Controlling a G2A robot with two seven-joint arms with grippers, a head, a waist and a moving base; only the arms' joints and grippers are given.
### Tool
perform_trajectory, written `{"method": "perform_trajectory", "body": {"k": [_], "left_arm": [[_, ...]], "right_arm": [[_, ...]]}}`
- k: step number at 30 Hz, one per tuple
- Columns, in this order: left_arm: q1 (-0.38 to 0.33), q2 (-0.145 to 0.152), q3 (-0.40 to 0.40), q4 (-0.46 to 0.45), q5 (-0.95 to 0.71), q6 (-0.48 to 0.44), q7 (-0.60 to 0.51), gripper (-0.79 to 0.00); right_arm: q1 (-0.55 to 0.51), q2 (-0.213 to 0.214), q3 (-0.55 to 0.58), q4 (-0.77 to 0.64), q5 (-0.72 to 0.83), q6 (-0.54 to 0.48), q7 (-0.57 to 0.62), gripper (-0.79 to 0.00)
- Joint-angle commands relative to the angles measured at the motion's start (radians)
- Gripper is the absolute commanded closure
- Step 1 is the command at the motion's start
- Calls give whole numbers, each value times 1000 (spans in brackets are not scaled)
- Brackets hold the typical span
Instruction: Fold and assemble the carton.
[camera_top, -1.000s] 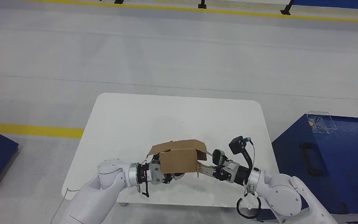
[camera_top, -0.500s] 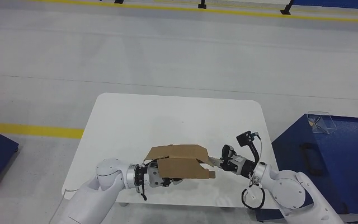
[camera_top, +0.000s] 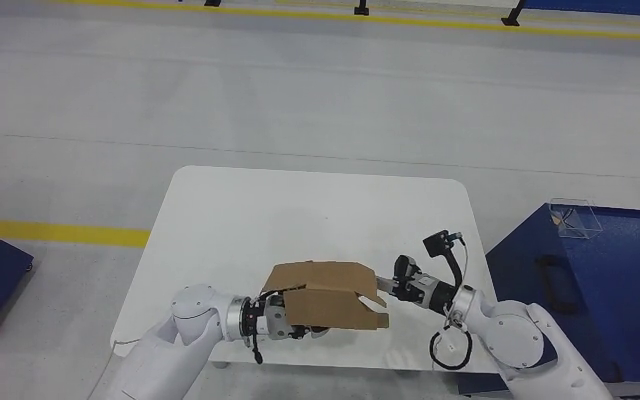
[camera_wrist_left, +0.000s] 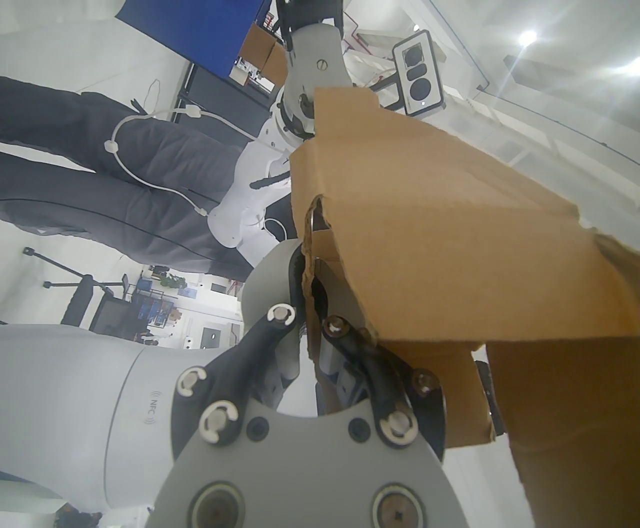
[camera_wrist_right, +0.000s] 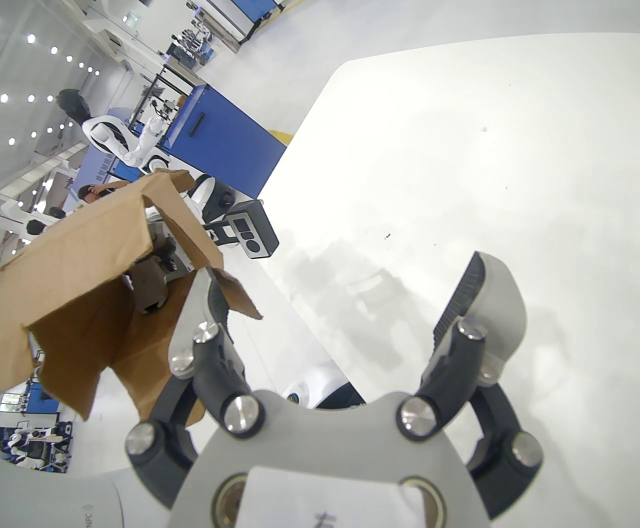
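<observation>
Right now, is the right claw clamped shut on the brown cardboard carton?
No, the right claw is wide open above the white table, with the brown cardboard carton beside one finger.

Worktop (camera_top: 300, 205): white, rounded corners. Carton (camera_top: 325, 290): brown, at the near edge of the worktop, long axis running across, between the two arms. Upper panel lies roughly level; a second panel overlaps below it, with a flap sticking out at the right end. It is lifted off the worktop, held in the left gripper. Left gripper (camera_top: 283, 322): at the carton's left end, partly under the cardboard. Right gripper (camera_top: 388, 290): at the right end, against the flap. Blue cabinet (camera_top: 570, 295) to the right, clear container (camera_top: 573, 216) on top.
</observation>
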Motion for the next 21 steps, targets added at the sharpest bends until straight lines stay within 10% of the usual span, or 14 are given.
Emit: {"method": "perform_trajectory", "body": {"k": [1, 8, 21], "left_arm": [[2, 0, -1, 1, -3, 0, 8, 0], [-10, -8, 0, 13, -125, 166, 107, 0], [2, -6, 35, 0, -89, 186, 99, 0]], "right_arm": [[-22, 4, 44, -14, 26, -17, 5, -785], [-142, 13, 184, -127, 54, -79, -18, -785], [-159, 2, 134, -161, -51, -16, -45, -785]]}}
